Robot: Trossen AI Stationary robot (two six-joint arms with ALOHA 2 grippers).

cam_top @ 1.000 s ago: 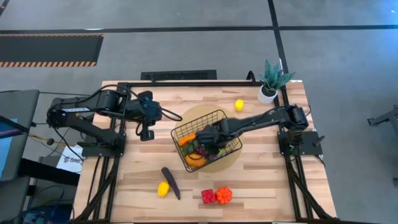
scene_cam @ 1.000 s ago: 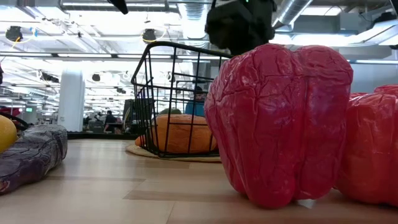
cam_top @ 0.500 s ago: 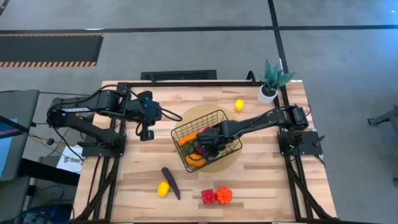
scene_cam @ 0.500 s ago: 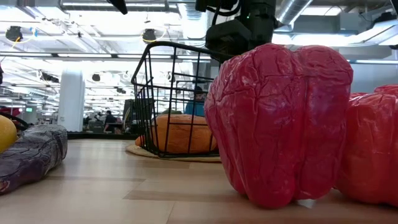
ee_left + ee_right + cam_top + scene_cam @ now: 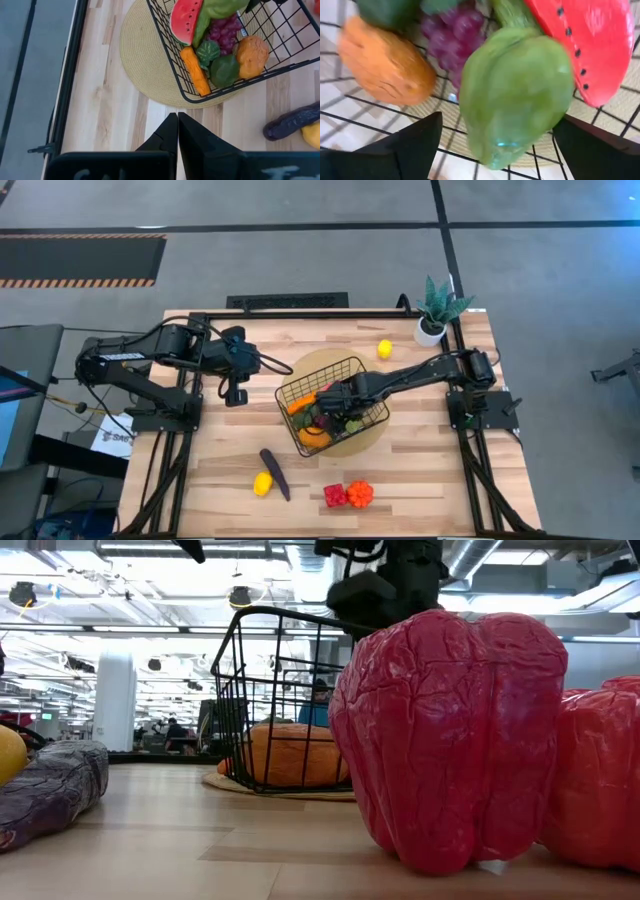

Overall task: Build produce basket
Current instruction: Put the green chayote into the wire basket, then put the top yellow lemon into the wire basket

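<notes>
The black wire basket (image 5: 315, 374) stands on a round tan mat (image 5: 300, 365) at mid-table. It holds a watermelon slice (image 5: 185, 20), grapes (image 5: 225, 30), a carrot (image 5: 195, 70), an orange (image 5: 252, 55) and green produce (image 5: 222, 70). My right gripper (image 5: 338, 405) hangs over the basket, pointing down and open. A green pepper (image 5: 515, 95) lies below, between its two spread fingers (image 5: 405, 145), with a gap to only one finger. My left gripper (image 5: 234, 395) is shut and waits above the table left of the basket.
An eggplant (image 5: 274, 473) and a lemon (image 5: 262, 483) lie near the front edge. To their right stand a red pepper (image 5: 335, 495) and an orange pepper (image 5: 360, 493). Another lemon (image 5: 384, 348) and a potted plant (image 5: 437, 308) are at the far right.
My right gripper has turned a little about its own axis while staying over the basket.
</notes>
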